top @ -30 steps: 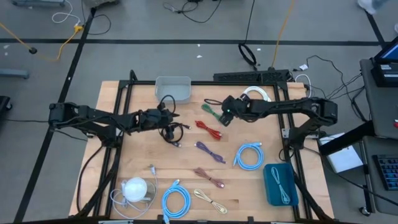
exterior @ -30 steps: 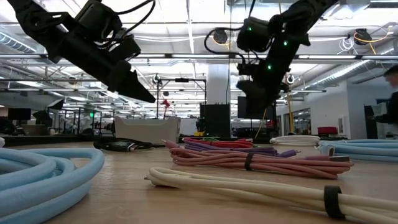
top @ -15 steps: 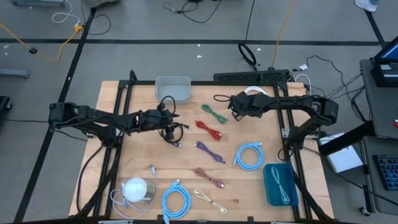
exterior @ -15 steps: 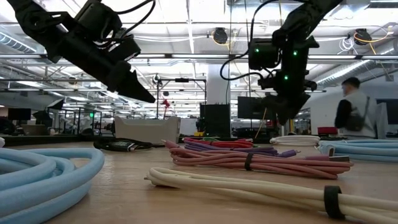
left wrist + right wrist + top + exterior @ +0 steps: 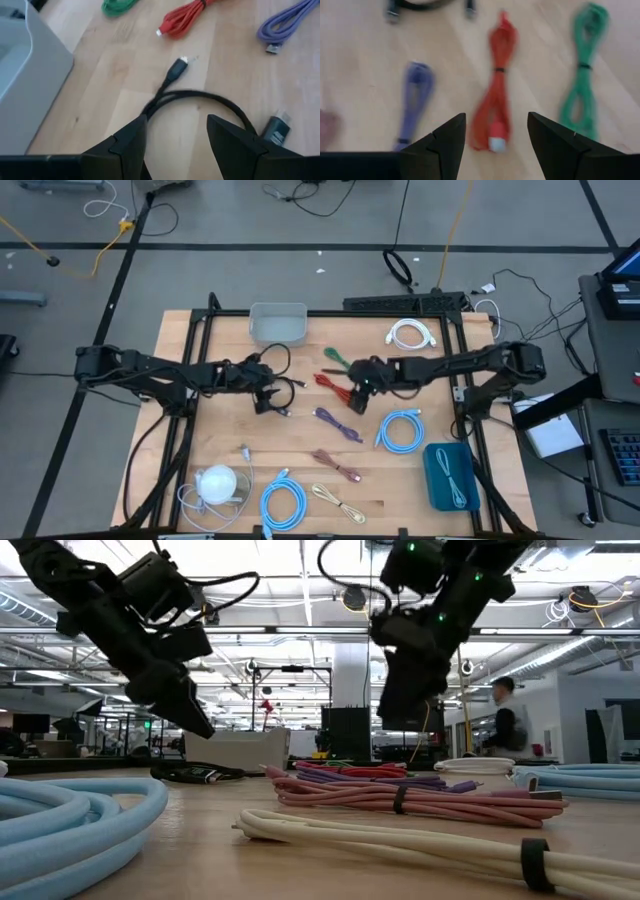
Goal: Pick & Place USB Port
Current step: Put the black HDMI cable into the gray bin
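1. The left end effector (image 5: 262, 392) hangs over the left-centre of the wooden tabletop (image 5: 200, 440), its fingers (image 5: 127, 142) spread apart with nothing between them.
2. Just beneath it lies the black cable (image 5: 200, 97), a loose loop on the wood with one plug (image 5: 176, 70) pointing toward the red cable (image 5: 185, 20) and another plug (image 5: 276, 127) beside the finger.
3. The grey bin (image 5: 278, 322) sits at the back edge of the tabletop, behind the left end effector.
4. The green cable (image 5: 333, 358) lies near the middle, close behind the red one (image 5: 335, 385).
5. The right end effector (image 5: 362, 388) hovers over the red cable, fingers (image 5: 445, 140) spread, gripping nothing; in its wrist view the red bundle (image 5: 495, 110) lies between the finger tips' line of sight.
6. The purple cable (image 5: 338, 423) lies just in front of it.
7. Farther right, a white coil (image 5: 411, 333) rests at the back, a light blue coil (image 5: 401, 429) in front, and a teal case (image 5: 449, 476) at the right front corner.
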